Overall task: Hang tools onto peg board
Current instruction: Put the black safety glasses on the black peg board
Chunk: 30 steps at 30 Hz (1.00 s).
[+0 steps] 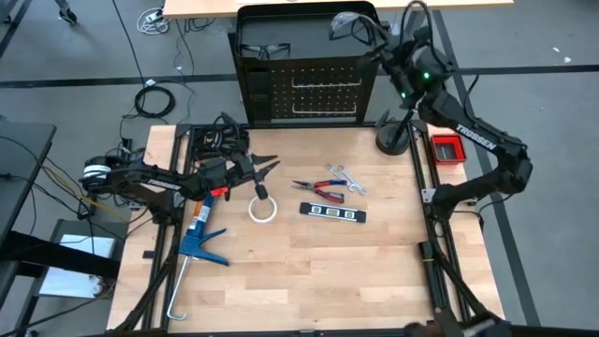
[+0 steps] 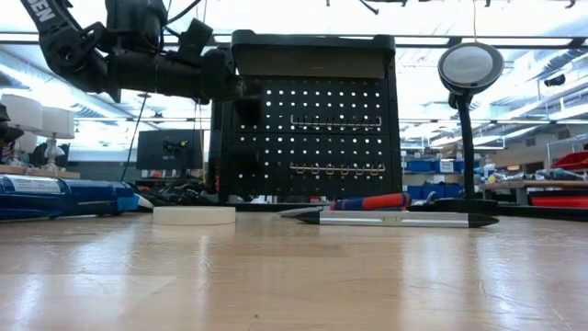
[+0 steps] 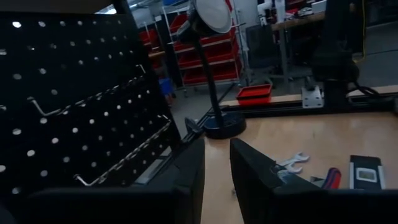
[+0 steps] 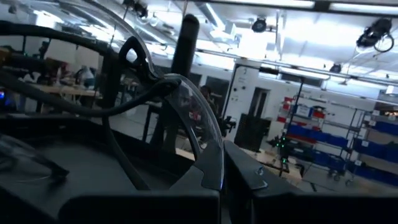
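The peg board [image 1: 323, 89] stands upright at the table's far edge. One pair of safety glasses [image 1: 265, 50] lies on the top of its frame. My right gripper [image 1: 370, 39] is shut on a second pair [image 4: 186, 112], high over the frame's far right corner. My left gripper [image 1: 270, 167] points level toward the table's right, left of the board's foot, its fingers a little apart with nothing between them [image 3: 217, 162]. Lying flat on the table are a white tape roll [image 1: 262, 210], red-handled pliers [image 1: 316, 191], silver wrenches [image 1: 344, 178] and a black bar [image 1: 332, 213]. My right gripper pinches the glasses between its two fingers at the edge of the clear lens [image 4: 210, 171]. The glasses stand up above the fingers, lifted clear. One dark temple arm [image 4: 74, 109] reaches away sideways over the frame's top.
A round lamp [image 1: 393, 140] on a black stand is at the board's right, with a red bin [image 1: 447, 148] beyond the table's right rail. A blue caulking gun [image 1: 201, 239] lies near the left edge. Cables [image 1: 220, 136] are piled at the far left corner.
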Each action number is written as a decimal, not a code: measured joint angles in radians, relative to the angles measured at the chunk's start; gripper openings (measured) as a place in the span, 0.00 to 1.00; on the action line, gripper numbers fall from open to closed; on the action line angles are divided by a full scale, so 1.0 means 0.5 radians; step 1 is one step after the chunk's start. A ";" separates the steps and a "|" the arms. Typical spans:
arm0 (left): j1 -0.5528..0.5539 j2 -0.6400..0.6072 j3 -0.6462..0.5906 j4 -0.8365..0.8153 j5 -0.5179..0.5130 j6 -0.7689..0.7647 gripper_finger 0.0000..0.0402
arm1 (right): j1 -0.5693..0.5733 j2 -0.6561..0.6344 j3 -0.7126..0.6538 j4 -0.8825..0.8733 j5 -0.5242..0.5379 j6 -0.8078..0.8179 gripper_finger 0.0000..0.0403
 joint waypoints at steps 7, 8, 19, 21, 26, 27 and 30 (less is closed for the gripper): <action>0.007 0.000 0.000 -0.011 0.016 -0.002 0.19 | -0.100 0.258 0.376 -0.272 -0.068 0.002 0.03; 0.007 0.000 0.000 -0.011 0.016 -0.003 0.19 | -0.118 0.294 0.432 -0.326 -0.068 0.007 0.03; 0.005 0.001 0.000 -0.041 0.017 -0.008 0.19 | -0.300 0.442 0.711 -0.863 -0.066 0.297 0.03; 0.005 0.001 0.000 -0.041 0.017 -0.008 0.19 | -0.319 0.443 0.711 -0.936 -0.066 0.314 0.03; 0.005 0.001 0.000 -0.041 0.017 -0.008 0.19 | -0.350 0.443 0.711 -1.079 -0.267 0.316 0.04; 0.005 0.001 0.001 -0.041 0.017 -0.008 0.19 | -0.349 0.443 0.711 -1.103 -0.295 0.323 0.04; 0.005 0.001 0.001 -0.041 0.017 -0.011 0.19 | -0.351 0.442 0.711 -1.143 -0.308 0.346 0.04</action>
